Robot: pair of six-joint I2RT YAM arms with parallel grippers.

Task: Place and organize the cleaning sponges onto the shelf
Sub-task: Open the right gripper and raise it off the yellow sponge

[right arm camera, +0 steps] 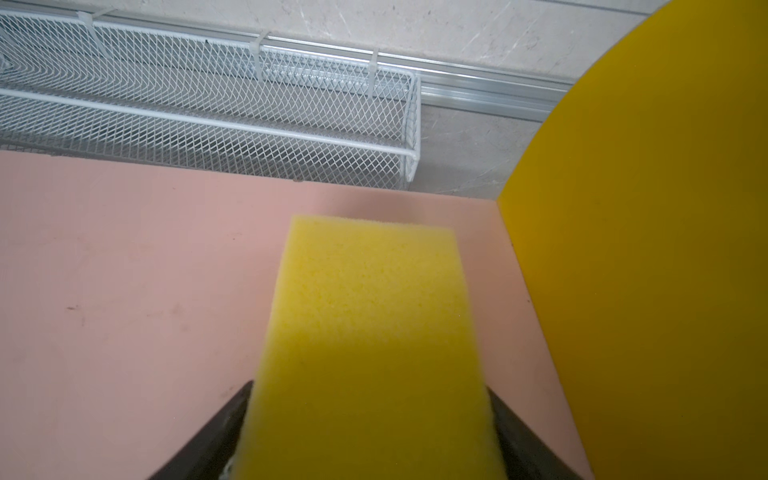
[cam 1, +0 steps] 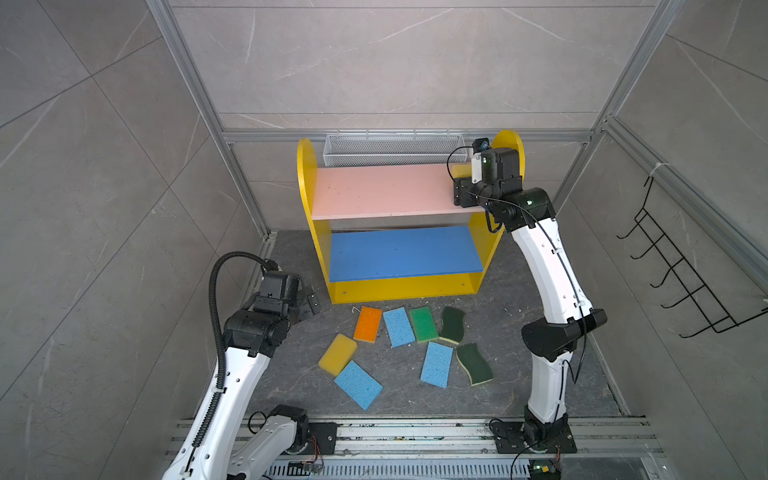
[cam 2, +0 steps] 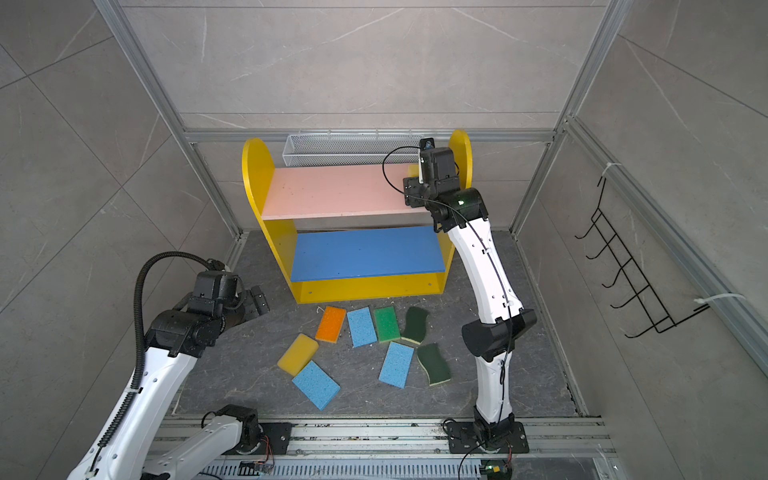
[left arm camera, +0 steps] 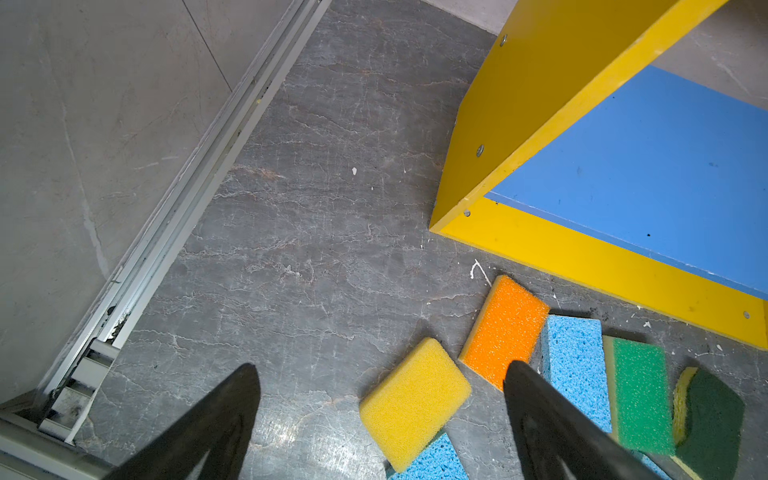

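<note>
Right wrist view: yellow sponge (right arm camera: 365, 291) lies flat on the shelf's pink board (right arm camera: 124, 291), just beside its right side panel (right arm camera: 644, 249). Right claw (right arm camera: 369, 385) fingers flank it; clamped or loose, can't tell. Both top views show only a sliver of that sponge behind the arm. Left claw (left arm camera: 381, 365) is spread and empty, over the desk (left arm camera: 311, 208) left of the shelf (cam 1: 307, 187). Eight floor sponges (cam 1: 398, 327) lie on the desk before the shelf.
</note>
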